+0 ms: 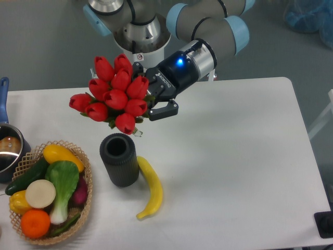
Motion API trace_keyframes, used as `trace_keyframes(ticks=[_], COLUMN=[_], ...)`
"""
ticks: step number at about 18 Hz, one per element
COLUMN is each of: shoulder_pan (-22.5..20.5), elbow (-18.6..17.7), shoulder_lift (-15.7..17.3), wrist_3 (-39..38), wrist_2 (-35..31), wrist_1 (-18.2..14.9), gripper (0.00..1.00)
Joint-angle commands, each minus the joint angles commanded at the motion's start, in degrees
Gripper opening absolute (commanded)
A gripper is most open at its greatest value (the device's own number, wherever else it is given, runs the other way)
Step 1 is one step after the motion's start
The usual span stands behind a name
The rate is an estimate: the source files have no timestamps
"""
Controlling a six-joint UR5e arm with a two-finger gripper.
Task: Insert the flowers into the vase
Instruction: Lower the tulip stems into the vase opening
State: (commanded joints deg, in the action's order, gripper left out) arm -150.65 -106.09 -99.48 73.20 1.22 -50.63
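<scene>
The flowers point(112, 95), a tight bunch of glossy red tulips with green leaves at the base, hang in the air above the table. My gripper point(149, 96) is shut on their stems from the right side. The stems are mostly hidden behind the blooms. The vase point(119, 159), a black ribbed cylinder with an open round mouth, stands upright on the table just below the bunch and slightly to its right. A gap remains between the lowest bloom and the vase's mouth.
A yellow banana point(150, 187) lies against the vase's right side. A woven basket point(86, 195) of vegetables and fruit stands at the front left. A pot point(7, 147) with a blue handle sits at the left edge.
</scene>
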Motion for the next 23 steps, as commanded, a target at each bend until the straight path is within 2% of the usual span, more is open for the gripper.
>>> trace_keyframes(ticks=[6,12,23], shoulder_pan=[1.8,1.8,1.3], elbow=[-0.4,-1.5,-6.5], shoulder_lift=[-3.0,-3.1,-2.6], wrist_3=[5.3,5.5,7.5], wrist_2=[4.8,6.5,10.4], wrist_1=[0.0,0.0,0.1], gripper=[0.45,0.45,0.45])
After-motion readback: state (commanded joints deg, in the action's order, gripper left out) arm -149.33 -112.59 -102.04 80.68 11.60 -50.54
